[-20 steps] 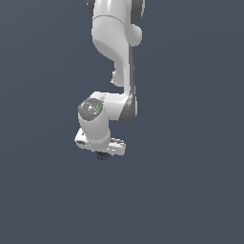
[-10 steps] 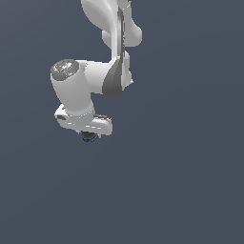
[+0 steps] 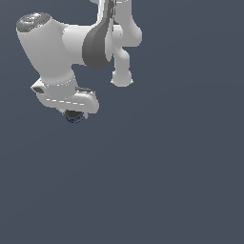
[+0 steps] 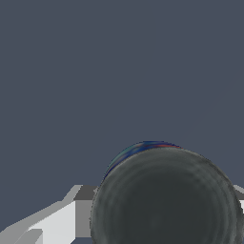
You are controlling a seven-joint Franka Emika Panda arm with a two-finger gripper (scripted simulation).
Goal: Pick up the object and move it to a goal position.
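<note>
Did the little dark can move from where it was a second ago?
Yes. The can, tucked under the white gripper, has shifted toward the exterior view's left and clearly upward in the frame; no fixed landmark shows.

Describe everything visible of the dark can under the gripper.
The can is small and round, with a flat dark grey end, a printed blue, teal and red label showing past its upper edge and dull concentric marks on its face. In the exterior view it peeks out just beneath the white gripper, mostly hidden by it and narrower than the gripper's body. It sits between the jaws, apparently clamped. Nothing else visibly touches it; only plain dark background lies behind.
</note>
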